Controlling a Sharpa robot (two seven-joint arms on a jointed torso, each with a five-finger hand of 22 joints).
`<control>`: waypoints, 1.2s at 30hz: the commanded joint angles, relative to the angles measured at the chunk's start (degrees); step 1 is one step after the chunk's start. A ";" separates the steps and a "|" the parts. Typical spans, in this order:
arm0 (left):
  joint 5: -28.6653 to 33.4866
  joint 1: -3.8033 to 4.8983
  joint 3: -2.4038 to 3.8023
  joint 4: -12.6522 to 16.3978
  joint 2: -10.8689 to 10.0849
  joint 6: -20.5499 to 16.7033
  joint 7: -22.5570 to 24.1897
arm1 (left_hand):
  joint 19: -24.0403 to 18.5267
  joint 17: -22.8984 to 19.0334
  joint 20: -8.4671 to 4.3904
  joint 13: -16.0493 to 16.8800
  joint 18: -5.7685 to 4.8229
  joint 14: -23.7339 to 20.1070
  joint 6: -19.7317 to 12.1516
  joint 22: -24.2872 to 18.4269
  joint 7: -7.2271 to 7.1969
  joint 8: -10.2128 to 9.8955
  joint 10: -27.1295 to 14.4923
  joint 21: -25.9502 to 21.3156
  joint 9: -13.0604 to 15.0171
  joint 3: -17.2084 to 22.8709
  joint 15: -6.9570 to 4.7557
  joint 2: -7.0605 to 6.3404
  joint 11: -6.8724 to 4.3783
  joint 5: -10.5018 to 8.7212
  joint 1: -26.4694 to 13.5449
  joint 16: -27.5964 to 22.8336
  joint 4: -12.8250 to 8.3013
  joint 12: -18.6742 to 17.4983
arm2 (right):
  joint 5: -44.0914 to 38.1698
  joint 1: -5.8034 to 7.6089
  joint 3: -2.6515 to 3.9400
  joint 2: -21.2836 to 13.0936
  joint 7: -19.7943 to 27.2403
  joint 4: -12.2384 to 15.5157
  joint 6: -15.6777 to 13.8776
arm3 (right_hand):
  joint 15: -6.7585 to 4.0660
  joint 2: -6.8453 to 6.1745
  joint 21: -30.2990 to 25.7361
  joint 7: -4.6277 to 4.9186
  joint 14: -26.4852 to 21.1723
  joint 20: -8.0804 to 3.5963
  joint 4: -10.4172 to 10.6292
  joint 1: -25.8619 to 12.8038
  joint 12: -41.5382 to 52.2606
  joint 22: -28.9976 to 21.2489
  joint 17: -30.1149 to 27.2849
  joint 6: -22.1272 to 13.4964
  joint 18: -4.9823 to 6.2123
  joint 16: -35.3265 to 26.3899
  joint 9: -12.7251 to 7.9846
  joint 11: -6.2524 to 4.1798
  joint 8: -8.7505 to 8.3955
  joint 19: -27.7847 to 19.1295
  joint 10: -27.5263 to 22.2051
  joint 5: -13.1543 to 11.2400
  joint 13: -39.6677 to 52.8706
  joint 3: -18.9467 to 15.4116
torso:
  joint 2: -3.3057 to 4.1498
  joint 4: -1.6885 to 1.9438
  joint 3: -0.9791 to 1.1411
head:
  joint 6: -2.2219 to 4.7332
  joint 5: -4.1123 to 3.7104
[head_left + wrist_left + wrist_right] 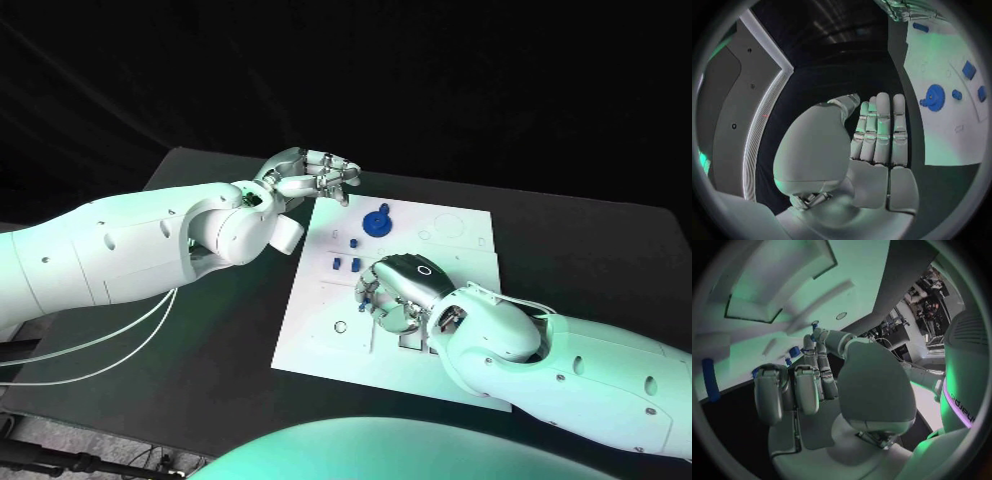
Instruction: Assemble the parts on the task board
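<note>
The right hand (401, 290) was held over the task board (454, 235), its grip hidden; the left hand (310, 176) was held empty, fingers pressed together.

black table (216, 380), dark backdrop (476, 80)

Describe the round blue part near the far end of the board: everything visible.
The round blue part is a toothed disc like a gear, matte plastic by its look, with a small blue knob at its rim. It lies flat on the white task board near the far edge. Nothing touches it; the left hand hovers beside the board, empty.
</note>
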 commanded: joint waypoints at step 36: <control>0.34 0.04 0.04 0.17 0.01 1.38 -0.27 | -0.26 -0.10 0.16 0.16 0.56 -0.03 -0.87 -0.33 0.10 -0.16 -0.44 -0.43 0.11 -0.23 0.34 -0.03 0.36 0.09 -0.97 -0.45 -0.35 -0.35 | 0.15 -0.64 -0.45 1.46 -0.05 -1.16 5.59 | 0.12 0.10 -1.43 0.28 3.29 0.27 -0.29 -4.67 -1.93 12.94 2.48 -0.79 -0.56 -0.70 0.56 -1.65 -0.22 2.81 1.12 1.43 1.65 -2.53 | -0.04 -0.04 -0.05 | -0.84 0.27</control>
